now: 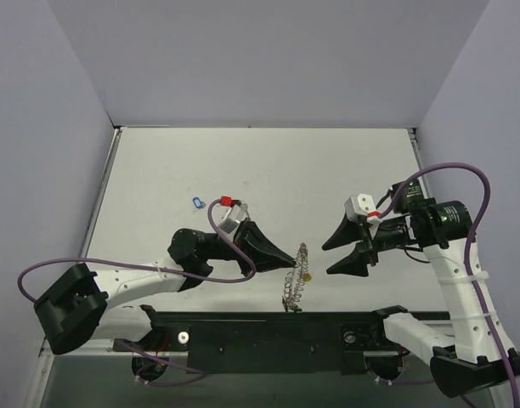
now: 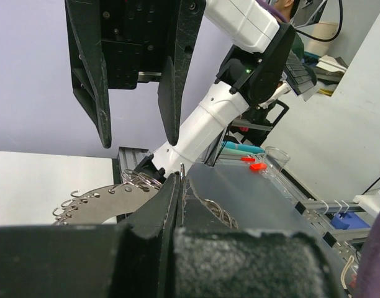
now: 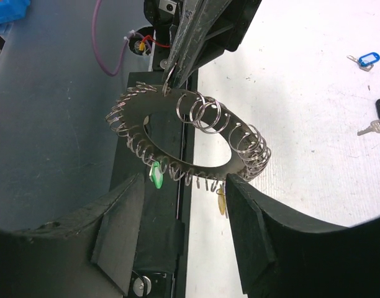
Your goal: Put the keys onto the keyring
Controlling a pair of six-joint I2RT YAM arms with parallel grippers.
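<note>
Over the worktop's [image 1: 243, 170] near edge, the left gripper [image 1: 287, 257] pinches the keyring [image 1: 294, 282] aloft — probably so the right gripper [image 1: 326, 259], half open and empty, can reach its loops.

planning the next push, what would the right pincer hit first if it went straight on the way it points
Most likely the keyring, gripped by the shut left pincer. In the right wrist view it hangs just ahead of the open right pincer, across its gap; depth is unclear.
</note>
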